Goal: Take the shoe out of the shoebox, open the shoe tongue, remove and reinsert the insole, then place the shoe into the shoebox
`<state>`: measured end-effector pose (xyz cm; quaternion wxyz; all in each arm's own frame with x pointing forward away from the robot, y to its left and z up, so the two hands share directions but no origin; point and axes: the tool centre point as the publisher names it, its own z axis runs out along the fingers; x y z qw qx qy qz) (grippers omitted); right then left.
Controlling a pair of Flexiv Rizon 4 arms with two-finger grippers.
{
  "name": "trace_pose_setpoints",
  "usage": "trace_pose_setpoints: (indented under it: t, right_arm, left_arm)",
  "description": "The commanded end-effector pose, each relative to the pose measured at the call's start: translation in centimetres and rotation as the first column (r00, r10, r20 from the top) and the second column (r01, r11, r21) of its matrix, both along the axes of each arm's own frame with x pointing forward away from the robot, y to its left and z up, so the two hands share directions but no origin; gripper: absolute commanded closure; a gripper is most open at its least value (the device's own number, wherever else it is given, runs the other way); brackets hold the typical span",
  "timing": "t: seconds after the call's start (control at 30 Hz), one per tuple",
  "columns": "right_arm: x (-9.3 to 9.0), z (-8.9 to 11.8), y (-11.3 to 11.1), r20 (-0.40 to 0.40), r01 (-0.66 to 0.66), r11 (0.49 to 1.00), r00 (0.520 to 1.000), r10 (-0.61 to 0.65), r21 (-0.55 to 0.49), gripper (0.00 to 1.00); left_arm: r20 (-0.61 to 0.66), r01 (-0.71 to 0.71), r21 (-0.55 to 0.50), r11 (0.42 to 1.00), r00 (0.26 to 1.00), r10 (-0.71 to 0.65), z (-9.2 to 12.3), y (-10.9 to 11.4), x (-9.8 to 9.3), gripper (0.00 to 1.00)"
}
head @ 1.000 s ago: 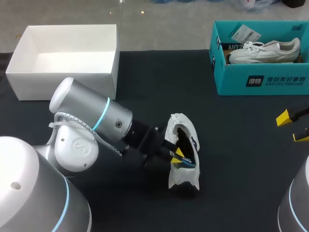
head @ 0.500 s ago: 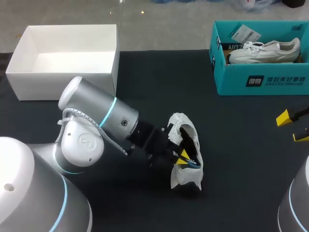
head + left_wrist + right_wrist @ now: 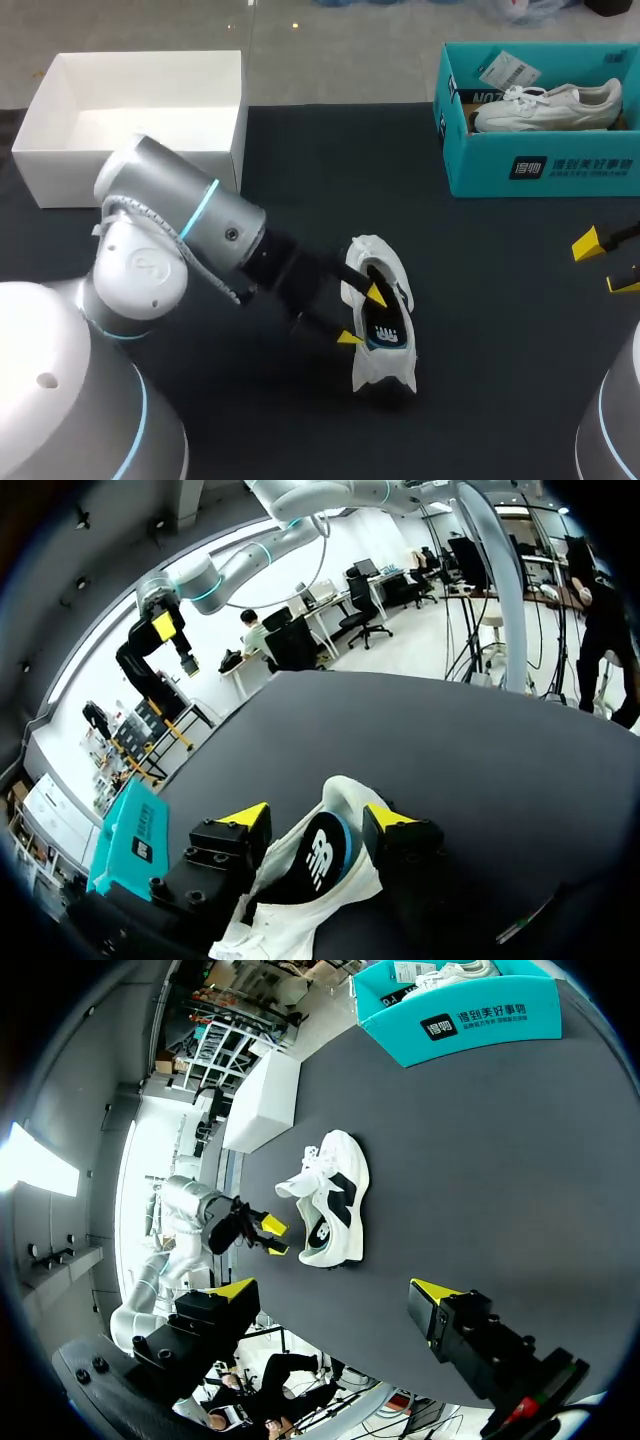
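My left gripper [image 3: 364,316] has drawn back from inside the shoe [image 3: 384,366] and is now partly open and closing. The shoe lies on the bench [image 3: 500,330] between its fingers. My right gripper [image 3: 607,264] hangs open, well apart.

I can make out very little print from here. The teal shoebox [image 3: 540,165] at the far right of the desk [image 3: 500,300] has a black square emblem and a row of dark characters on its front wall. Both are small from here, but the right wrist view shows them clearly. White lettering on black runs along its inner back wall, half hidden behind the white sneaker [image 3: 545,105] inside. A paper tag [image 3: 507,70] with barcode stripes lies in that box. The shoe [image 3: 380,370] lying mid-desk shows a white logo on the black part of its insole [image 3: 385,330], clearest in the left wrist view.
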<state>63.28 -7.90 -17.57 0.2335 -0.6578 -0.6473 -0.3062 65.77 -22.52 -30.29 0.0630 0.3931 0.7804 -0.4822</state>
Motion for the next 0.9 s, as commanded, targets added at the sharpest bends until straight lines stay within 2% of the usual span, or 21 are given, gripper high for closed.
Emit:
trace_pose_setpoints:
  t: [0.03, 0.13, 0.6, 0.7, 0.8, 0.9]
  right_arm:
    - [-0.9, 0.1, 0.0, 0.052, 0.054, 0.999, 0.997, -0.054, 0.001, 0.00]
    - [-0.9, 0.1, 0.0, 0.052, 0.054, 0.999, 0.997, -0.054, 0.001, 0.00]
    - [-0.9, 0.1, 0.0, 0.052, 0.054, 0.999, 0.997, -0.054, 0.001, 0.00]
    - [-0.9, 0.1, 0.0, 0.052, 0.054, 0.999, 0.997, -0.054, 0.001, 0.00]
    - [-0.9, 0.1, 0.0, 0.052, 0.054, 0.999, 0.997, -0.054, 0.001, 0.00]
    - [-0.9, 0.1, 0.0, 0.052, 0.054, 0.999, 0.997, -0.054, 0.001, 0.00]
  left_arm:
    - [-0.042, 0.176, 0.168, 0.970, 0.984, -0.172, 2.1, 0.8, 1.5, 1.00]
    - [-0.102, 0.257, 0.213, 0.943, 0.965, -0.240, 2.4, 0.8, 1.0, 1.00]
    - [-0.102, 0.257, 0.213, 0.943, 0.965, -0.240, 2.4, 0.8, 1.0, 1.00]
    - [0.057, 0.264, 0.463, 0.846, 0.944, -0.326, 3.3, -0.6, 0.7, 1.00]
    - [0.127, 0.350, 0.558, 0.752, 0.860, -0.494, 3.3, -1.2, 0.5, 1.00]
    - [0.120, 0.406, 0.637, 0.655, 0.787, -0.605, 2.2, -1.6, 0.6, 1.00]
